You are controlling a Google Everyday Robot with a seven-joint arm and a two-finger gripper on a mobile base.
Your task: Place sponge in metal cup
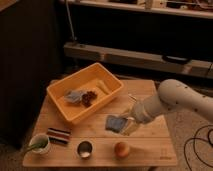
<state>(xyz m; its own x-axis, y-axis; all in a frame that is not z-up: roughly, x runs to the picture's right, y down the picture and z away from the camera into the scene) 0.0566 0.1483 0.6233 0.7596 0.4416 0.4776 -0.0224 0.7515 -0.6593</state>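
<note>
Holding the sponge [114,121] pinched in the jaws of the gripper [123,125], raised off the table [150,146]. Aiming for the metal cup [84,148], ahead of and below the jaws, just beside the apple [121,148]. Centring the jaws over the cup mouth before lowering; releasing only once inside the rim.

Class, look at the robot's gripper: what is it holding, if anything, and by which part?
The gripper, above the table, holds the sponge by the end nearest the arm; the rest juts free.
</note>
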